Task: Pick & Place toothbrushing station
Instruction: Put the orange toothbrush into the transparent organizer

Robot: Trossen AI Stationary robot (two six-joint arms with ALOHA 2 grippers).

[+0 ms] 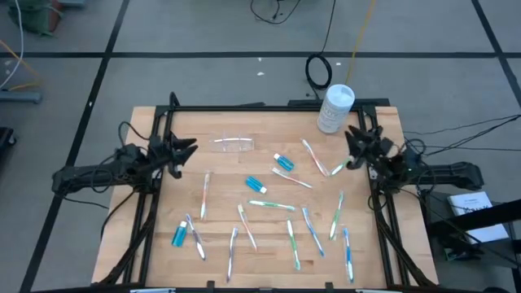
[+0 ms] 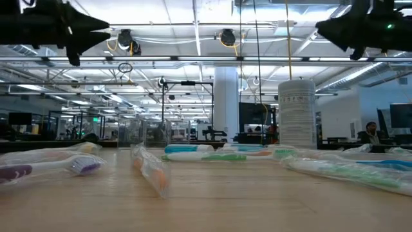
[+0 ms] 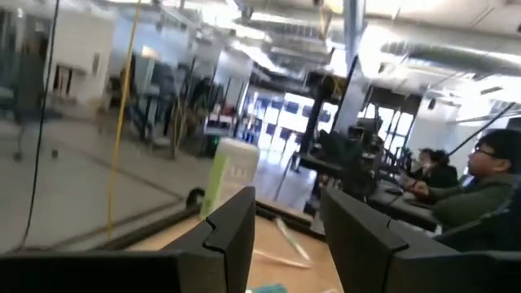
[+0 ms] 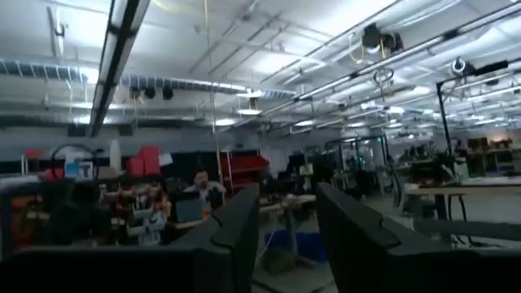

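The clear plastic toothbrushing station (image 1: 234, 145) lies flat on the wooden table, far of centre, with no gripper on it. My left gripper (image 1: 189, 150) is open and empty, raised above the table's left side, just left of the station. Its fingers show in the left wrist view (image 3: 285, 236). My right gripper (image 1: 352, 140) is open and empty, raised above the table's right side; its fingers show in the right wrist view (image 4: 289, 228). Both arms show high in the low view.
A white round lidded tub (image 1: 334, 107) stands at the far right, close to my right gripper. Several wrapped toothbrushes (image 1: 269, 204) and small blue tubes (image 1: 256, 185) lie scattered over the table's middle and near half. A person (image 3: 480, 187) sits beyond the table.
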